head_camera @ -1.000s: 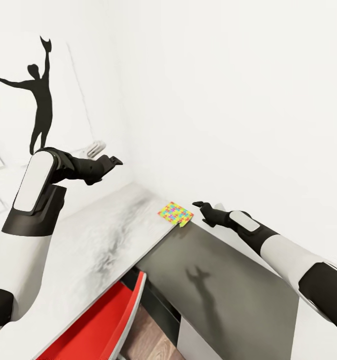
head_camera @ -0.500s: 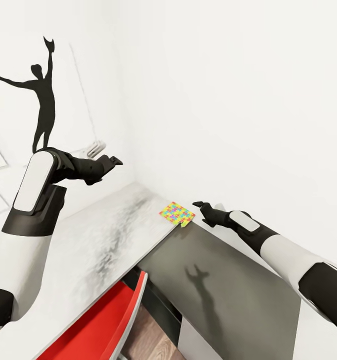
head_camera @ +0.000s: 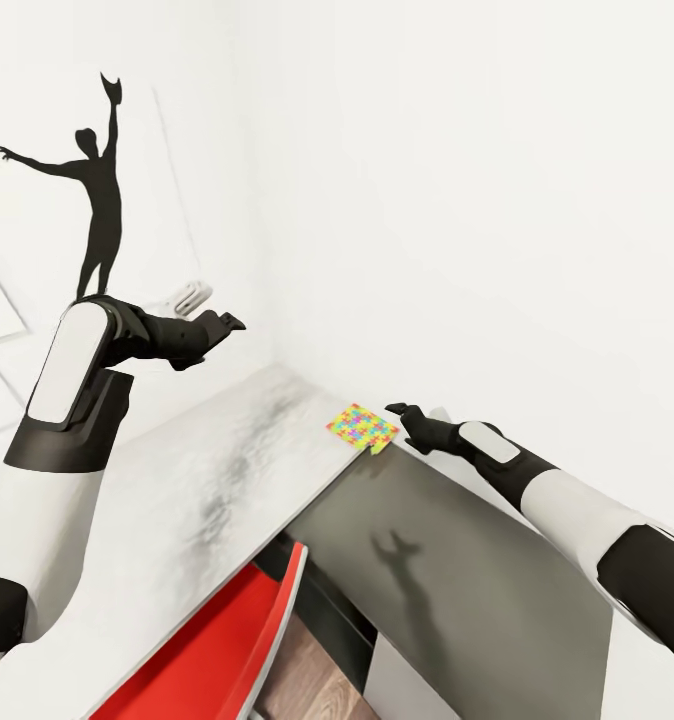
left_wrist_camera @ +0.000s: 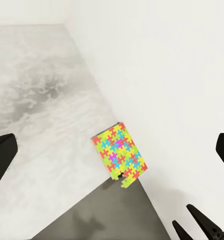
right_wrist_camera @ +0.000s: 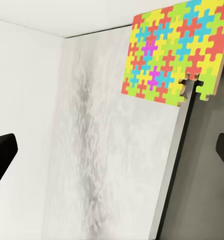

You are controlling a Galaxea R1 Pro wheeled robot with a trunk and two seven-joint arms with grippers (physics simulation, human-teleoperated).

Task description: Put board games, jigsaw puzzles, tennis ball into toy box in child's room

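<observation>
While my right gripper (head_camera: 397, 409) hovers open beside the puzzle (head_camera: 363, 428) at the table (head_camera: 177, 480) edge, my left gripper (head_camera: 232, 321) hangs open above.

I see one jigsaw puzzle (head_camera: 363, 428) on the table's (head_camera: 207, 480) far corner at one o'clock, against the wall (head_camera: 477, 200).

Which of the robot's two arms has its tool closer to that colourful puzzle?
The right tool: it hangs right beside the jigsaw puzzle at the table edge, while the left tool is raised well away.
</observation>
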